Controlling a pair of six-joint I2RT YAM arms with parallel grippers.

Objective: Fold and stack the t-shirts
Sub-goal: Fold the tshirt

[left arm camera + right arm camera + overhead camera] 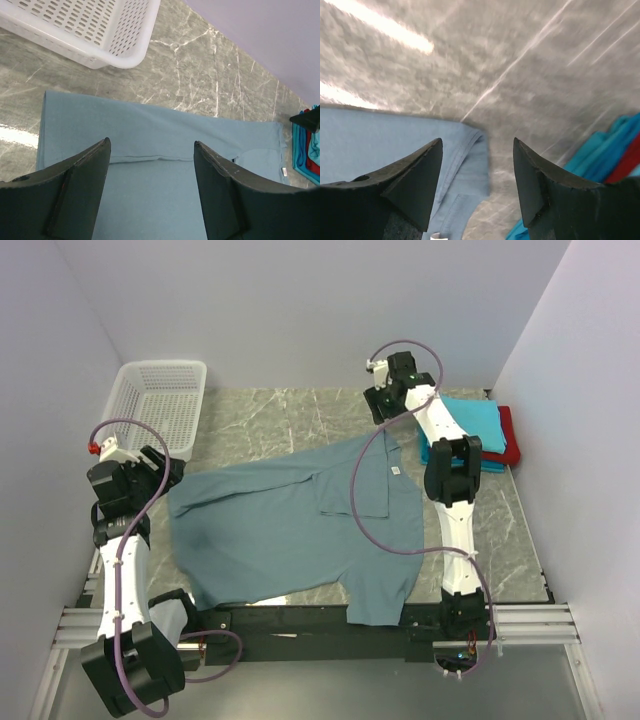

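- The basket [160, 400] stands at the far left of the counter [290, 415], just beyond the cloth.
- The left claw [152, 145] is spread wide and holds nothing. It is poised over the left end of the grey-blue shirt [290, 535].
- That shirt lies in the middle of the counter, partly doubled over, with one sleeve reaching the near edge. Its long axis runs left to right, angling away toward the right. The neck, marked by its label [395, 470], points right and the hem points left.
- For a clean fold, I judge both claws should pinch matching corners together, lift evenly and keep the cloth taut, so the edges meet without wrinkles.
- The right claw [477, 142] is likewise wide and empty, above the shirt's far right corner near the neck.
- The folded shirts [470, 420], turquoise, teal and red, sit stacked at the far right. The finished shirt likely belongs there.
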